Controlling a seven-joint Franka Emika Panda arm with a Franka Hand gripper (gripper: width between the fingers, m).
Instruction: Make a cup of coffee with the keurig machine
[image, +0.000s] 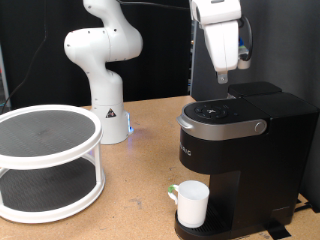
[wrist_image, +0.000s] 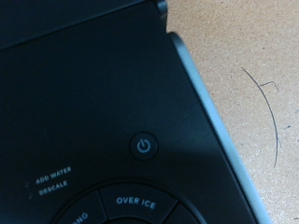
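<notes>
Keurig machine (image: 235, 160) dominates a tan particleboard tabletop (image: 140, 150), its lid closed and its matte-black body filling the exterior view's lower right. Nearest the camera, the cup (image: 191, 203) stands upright on the machine's drip base under the brew head, its handle turned toward the exterior view's left, with bare board stretching away on that side. Further left of the machine, well apart from it, sits a white two-tier round rack (image: 48, 160) with dark mesh shelves, reaching the frame's left edge. Between rack and machine the board lies open. Directly above the machine's lid, the gripper (image: 221, 73) hangs pointing down, its tip just above the top panel near the lid's rear; from this angle it cannot be told how far its fingers are parted, and nothing is seen held between them. The wrist view looks straight down on the machine's black top, showing the power button (wrist_image: 143, 145), small "ADD WATER" and "DESCALE" labels and part of an "OVER ICE" button (wrist_image: 135, 201), with the silver-grey trim running along the edge and speckled board beyond it, where a thin dark wire (wrist_image: 271, 117) curves. Further back, left of the machine, a white robot arm base (image: 105, 70) rises from the table against a black curtain (image: 40, 50).
</notes>
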